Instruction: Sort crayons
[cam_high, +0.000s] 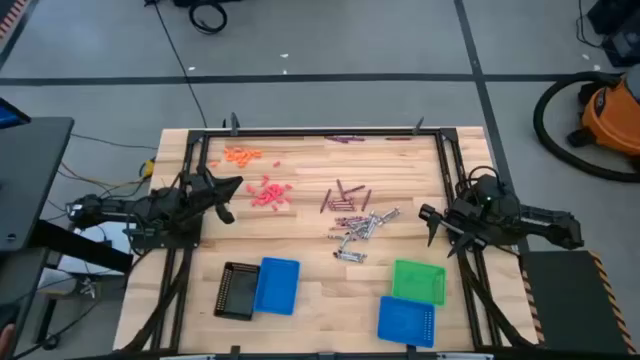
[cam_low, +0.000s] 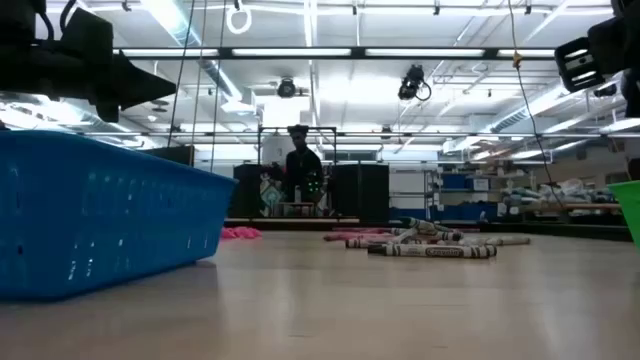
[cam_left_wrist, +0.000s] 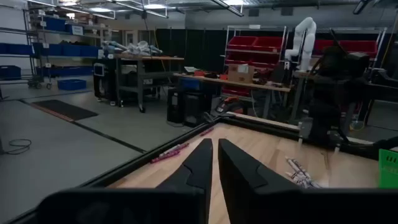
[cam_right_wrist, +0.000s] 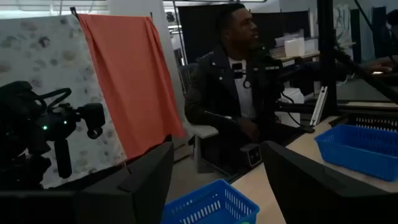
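1. On the table (cam_high: 310, 300), the high view alone shows the whole layout: orange crayons (cam_high: 241, 154) far left, red-pink crayons (cam_high: 270, 193) just nearer, purple crayons (cam_high: 346, 198) mid-table, and silver crayons (cam_high: 360, 232) in a loose heap just near of the purple ones.
2. A few more purple crayons lie along the far edge.
3. That view also shows a black tray (cam_high: 237, 291) touching a blue tray (cam_high: 277, 285) near left, and a green tray (cam_high: 419, 281) with a second blue tray (cam_high: 407, 321) near right.
4. The left gripper (cam_high: 232, 197) sits above the left edge; in the left wrist view its fingers (cam_left_wrist: 196, 168) are almost together with nothing between them.
5. The red-pink crayons lie just right of it, apart from its tips; the orange ones lie farther off, toward the far side.
6. The right gripper (cam_high: 433, 222) sits above the right edge; in the right wrist view its fingers (cam_right_wrist: 146, 171) stand wide apart and hold nothing.
7. The silver heap lies to its left, apart from it.
8. Only the low view shows the crayons from table height: silver ones in front, pink ones behind, all lying flat.
9. The right wrist view shows a person (cam_right_wrist: 239, 93) seated beyond the table.
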